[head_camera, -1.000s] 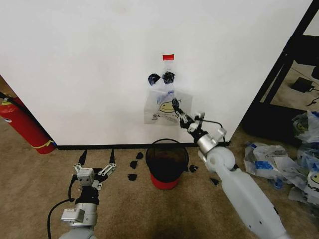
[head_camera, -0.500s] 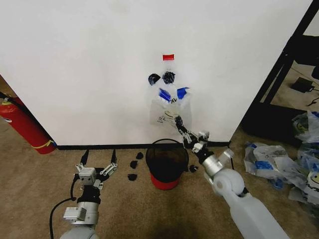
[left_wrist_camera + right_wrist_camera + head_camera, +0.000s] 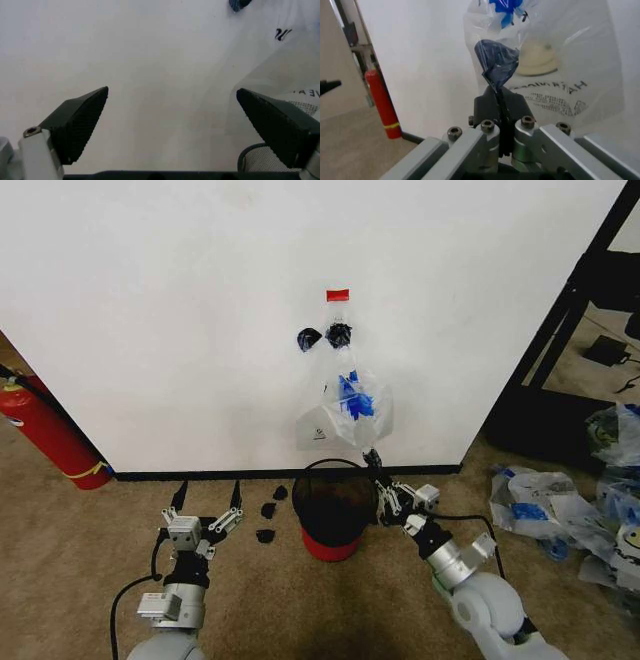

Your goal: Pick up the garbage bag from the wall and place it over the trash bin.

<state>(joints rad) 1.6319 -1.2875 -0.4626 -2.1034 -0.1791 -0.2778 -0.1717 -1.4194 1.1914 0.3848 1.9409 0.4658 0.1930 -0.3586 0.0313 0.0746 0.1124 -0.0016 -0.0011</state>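
Observation:
The garbage bag [image 3: 345, 408], translucent white with blue handles bunched inside, hangs puffed out against the white wall [image 3: 180, 320]. It sits below the hook [image 3: 338, 335] and the red tape strip [image 3: 338, 295]. My right gripper [image 3: 375, 465] is shut on the bag's lower edge, just above the right rim of the trash bin [image 3: 333, 505]. In the right wrist view the gripper [image 3: 497, 93] pinches a dark scrap stuck to the bag [image 3: 560, 75]. My left gripper [image 3: 207, 502] is open low on the left, facing the wall. Its wrist view shows the gripper [image 3: 172, 90] spread wide and the bin's mesh [image 3: 260, 161].
A red fire extinguisher [image 3: 50, 430] leans at the left end of the wall. A heap of similar plastic bags [image 3: 560, 510] lies on the carpet at the right, beside a black rack [image 3: 570, 310]. Small black scraps [image 3: 268, 510] lie left of the bin.
My right gripper has moved down and back from the bag's middle to just above the bin's rim, pulling the bag with it. The bag has ballooned and its blue handles have dropped lower.

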